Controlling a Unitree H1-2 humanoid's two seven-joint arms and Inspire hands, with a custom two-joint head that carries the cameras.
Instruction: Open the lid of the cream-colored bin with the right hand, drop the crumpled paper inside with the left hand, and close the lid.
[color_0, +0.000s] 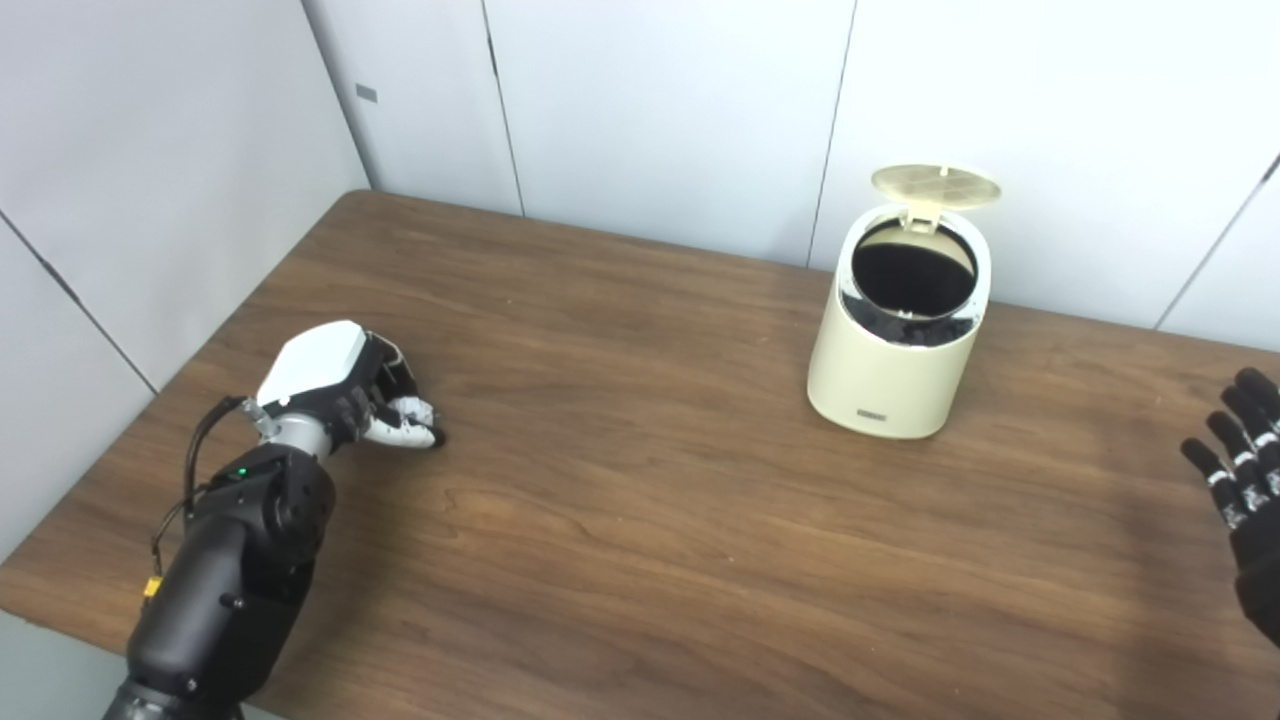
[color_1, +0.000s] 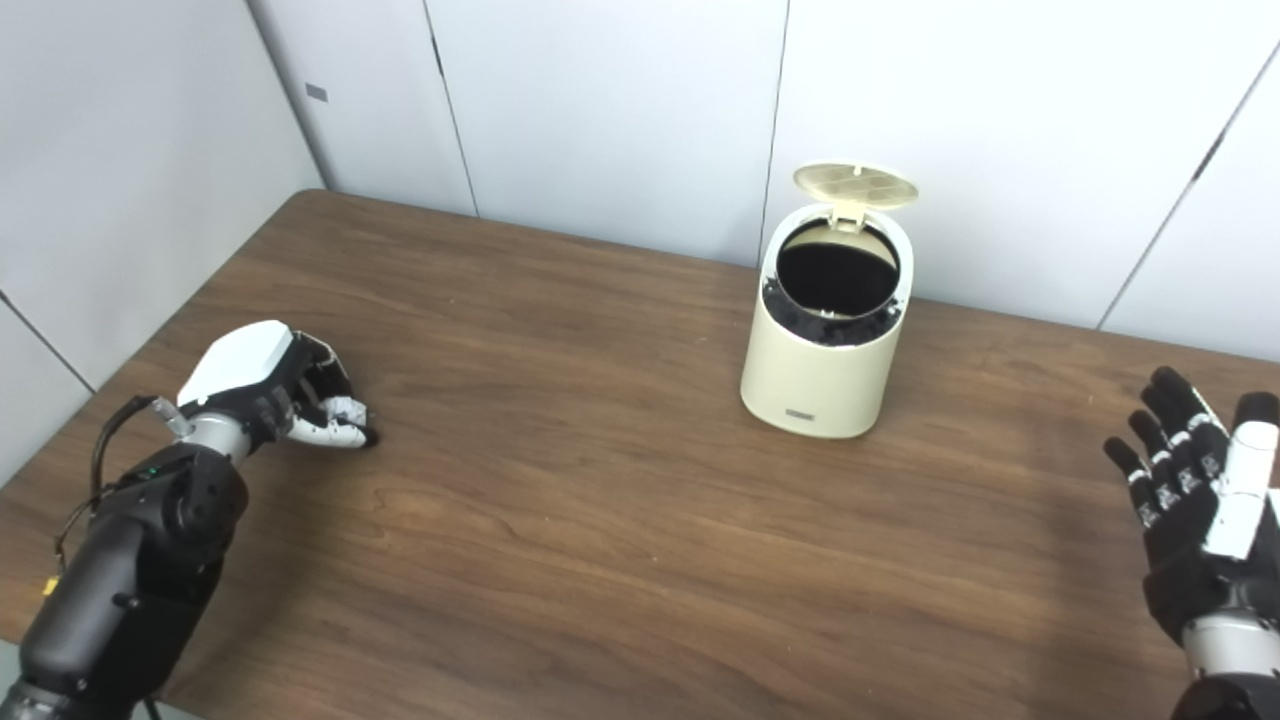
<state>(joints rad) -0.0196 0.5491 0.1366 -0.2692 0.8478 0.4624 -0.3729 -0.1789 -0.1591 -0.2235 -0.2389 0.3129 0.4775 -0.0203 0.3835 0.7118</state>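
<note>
bin (color_0: 895, 345) mouth open (lid (color_0: 935, 185) upright) | table (color_0: 640, 500) between seemingly unobstructed

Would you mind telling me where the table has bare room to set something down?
Bare wood spans between the left hand and the cream bin, and the near strip of table toward the right hand. Behind the bin, the open lid nears the wall.

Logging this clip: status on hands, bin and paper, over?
Left hand curled low on table, contents partly hidden. Right hand open, empty. Bin upright, lid up. Bit of paper visible in left fingertips. Path clear.
</note>
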